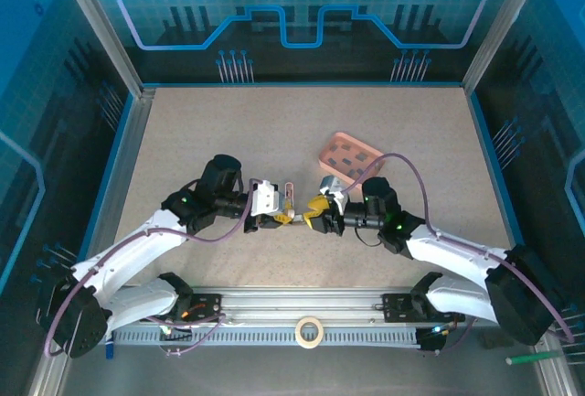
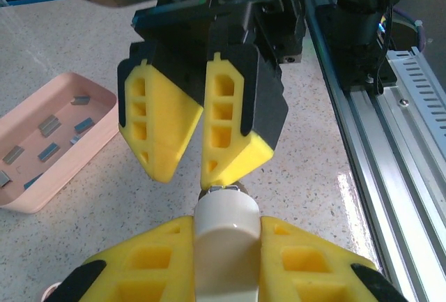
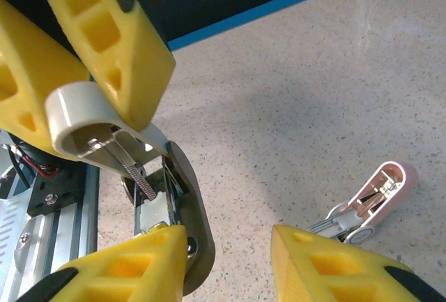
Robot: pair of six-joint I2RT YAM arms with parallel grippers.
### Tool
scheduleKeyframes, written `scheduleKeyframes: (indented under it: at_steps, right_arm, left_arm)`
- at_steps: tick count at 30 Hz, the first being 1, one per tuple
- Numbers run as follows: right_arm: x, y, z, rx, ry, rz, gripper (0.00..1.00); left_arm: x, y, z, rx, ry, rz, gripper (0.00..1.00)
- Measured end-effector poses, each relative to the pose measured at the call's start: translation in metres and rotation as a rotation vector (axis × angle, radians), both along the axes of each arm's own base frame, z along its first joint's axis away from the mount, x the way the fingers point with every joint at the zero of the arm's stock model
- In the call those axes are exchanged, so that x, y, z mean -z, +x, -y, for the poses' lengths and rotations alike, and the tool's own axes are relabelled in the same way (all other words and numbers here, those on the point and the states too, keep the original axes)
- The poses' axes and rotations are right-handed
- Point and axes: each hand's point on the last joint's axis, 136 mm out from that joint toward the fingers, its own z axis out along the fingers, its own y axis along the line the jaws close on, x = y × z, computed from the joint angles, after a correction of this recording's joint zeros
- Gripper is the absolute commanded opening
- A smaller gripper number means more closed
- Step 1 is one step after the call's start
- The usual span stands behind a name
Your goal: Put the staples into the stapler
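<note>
Left fingers (image 2: 146, 263) clamp stapler (image 2: 224, 225); right fingers (image 2: 162, 131) parted.

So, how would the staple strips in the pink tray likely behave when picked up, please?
The staples look tiny and flat, so probably light and awkward to pinch. Lying loose in the shallow tray, they'd likely slide when nudged.

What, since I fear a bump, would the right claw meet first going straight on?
Likely the white stapler held in the left claw, just ahead of the right claw; depth unclear.
</note>
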Motion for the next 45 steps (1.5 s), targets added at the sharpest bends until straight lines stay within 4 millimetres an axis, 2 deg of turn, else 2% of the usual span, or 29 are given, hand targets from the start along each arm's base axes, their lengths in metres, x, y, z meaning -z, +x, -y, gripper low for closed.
scheduleKeyframes:
  at_steps: [4,8,12,16,19,23,27,30,33,41,45]
  right_arm:
    - [0.011,0.003,-0.002,0.003,-0.012,-0.027,0.36]
    - [0.03,0.004,-0.008,0.002,-0.045,-0.056,0.36]
    - [0.048,-0.004,-0.022,-0.042,-0.064,-0.075,0.36]
    - [0.054,-0.006,-0.032,-0.063,-0.053,-0.068,0.37]
    - [0.049,-0.004,-0.032,-0.053,-0.027,-0.044,0.38]
    - [0.044,-0.008,-0.023,-0.033,-0.022,-0.012,0.43]
    - [0.02,-0.01,-0.014,-0.017,-0.02,0.08,0.49]
    - [0.003,-0.012,-0.007,-0.011,-0.028,0.16,0.5]
    - [-0.006,-0.013,-0.005,-0.021,-0.05,0.218,0.5]
    - [-0.03,-0.013,-0.025,-0.115,-0.049,0.336,0.5]
    - [-0.027,-0.015,-0.037,-0.173,-0.032,0.335,0.5]
  left_arm:
    - [-0.003,-0.001,0.0,0.0,-0.006,0.007,0.17]
    - [-0.008,-0.002,-0.001,-0.002,-0.02,0.007,0.16]
    - [-0.018,-0.001,0.001,-0.003,-0.051,0.035,0.16]
    - [-0.023,0.0,0.001,-0.009,-0.072,0.049,0.16]
    - [-0.025,0.001,0.001,-0.016,-0.08,0.057,0.17]
    - [-0.023,0.001,0.0,-0.023,-0.077,0.062,0.16]
    - [-0.02,0.002,-0.001,-0.03,-0.071,0.059,0.17]
    - [-0.02,0.002,0.0,-0.03,-0.075,0.064,0.17]
    - [-0.021,0.003,0.0,-0.031,-0.081,0.069,0.17]
    - [-0.023,0.003,0.001,-0.029,-0.092,0.065,0.17]
    - [-0.024,0.002,0.002,-0.027,-0.098,0.06,0.17]
